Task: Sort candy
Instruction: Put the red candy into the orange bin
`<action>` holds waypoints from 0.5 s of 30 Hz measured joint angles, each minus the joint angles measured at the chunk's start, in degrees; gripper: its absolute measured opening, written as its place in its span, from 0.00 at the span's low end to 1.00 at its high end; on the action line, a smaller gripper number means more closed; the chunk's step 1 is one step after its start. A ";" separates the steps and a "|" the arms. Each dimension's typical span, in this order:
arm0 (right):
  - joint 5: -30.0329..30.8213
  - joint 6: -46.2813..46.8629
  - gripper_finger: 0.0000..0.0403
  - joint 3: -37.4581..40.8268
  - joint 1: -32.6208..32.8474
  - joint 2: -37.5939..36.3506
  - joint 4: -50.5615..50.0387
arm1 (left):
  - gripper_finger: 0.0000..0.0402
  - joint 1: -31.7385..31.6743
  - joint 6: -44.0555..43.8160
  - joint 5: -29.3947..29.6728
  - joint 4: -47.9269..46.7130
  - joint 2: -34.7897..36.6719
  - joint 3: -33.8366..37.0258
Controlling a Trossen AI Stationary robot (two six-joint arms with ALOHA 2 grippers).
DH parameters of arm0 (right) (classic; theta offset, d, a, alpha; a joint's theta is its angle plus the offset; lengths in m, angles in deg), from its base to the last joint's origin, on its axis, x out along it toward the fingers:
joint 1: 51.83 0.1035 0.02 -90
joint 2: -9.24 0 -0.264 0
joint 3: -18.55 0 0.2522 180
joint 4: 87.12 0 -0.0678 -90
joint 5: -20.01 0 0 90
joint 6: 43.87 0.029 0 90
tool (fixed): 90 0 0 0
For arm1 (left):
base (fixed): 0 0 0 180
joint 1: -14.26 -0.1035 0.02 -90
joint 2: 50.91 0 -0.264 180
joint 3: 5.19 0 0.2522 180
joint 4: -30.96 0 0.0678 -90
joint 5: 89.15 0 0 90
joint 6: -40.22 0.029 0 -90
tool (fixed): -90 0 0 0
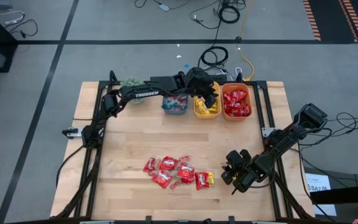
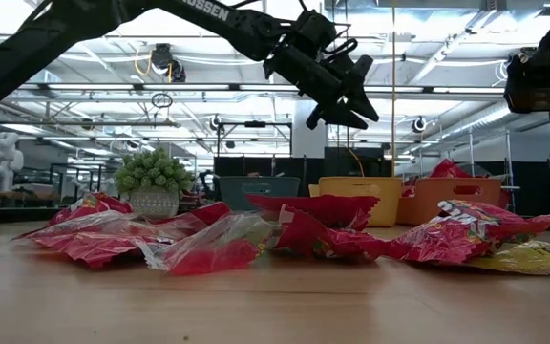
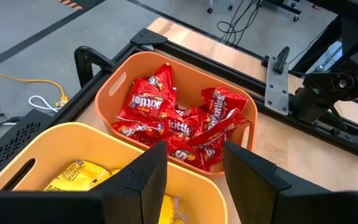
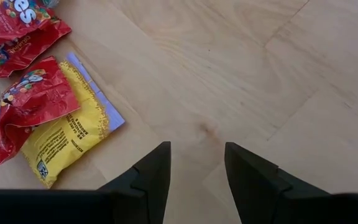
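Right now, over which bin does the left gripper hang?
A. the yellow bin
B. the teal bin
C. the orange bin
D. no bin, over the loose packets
A: the left gripper is open and empty above the yellow bin, beside the orange bin.

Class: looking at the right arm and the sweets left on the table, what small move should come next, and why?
Probably ease the right gripper toward the yellow packet: its fingers are open and empty over bare wood, and that packet lies closest, half under a red packet.

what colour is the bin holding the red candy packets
Orange bin, full of red packets; clearest in the left wrist view.
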 joint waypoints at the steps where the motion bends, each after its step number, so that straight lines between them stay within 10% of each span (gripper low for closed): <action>1: 0.00 0.24 0.35 0.00 0.00 -0.02 0.00 | 0.41 0.00 0.00 0.00 0.00 0.00 0.00; 15: 0.00 0.25 0.35 0.00 0.00 -0.02 0.39 | 0.41 0.00 0.02 0.00 1.54 0.00 0.00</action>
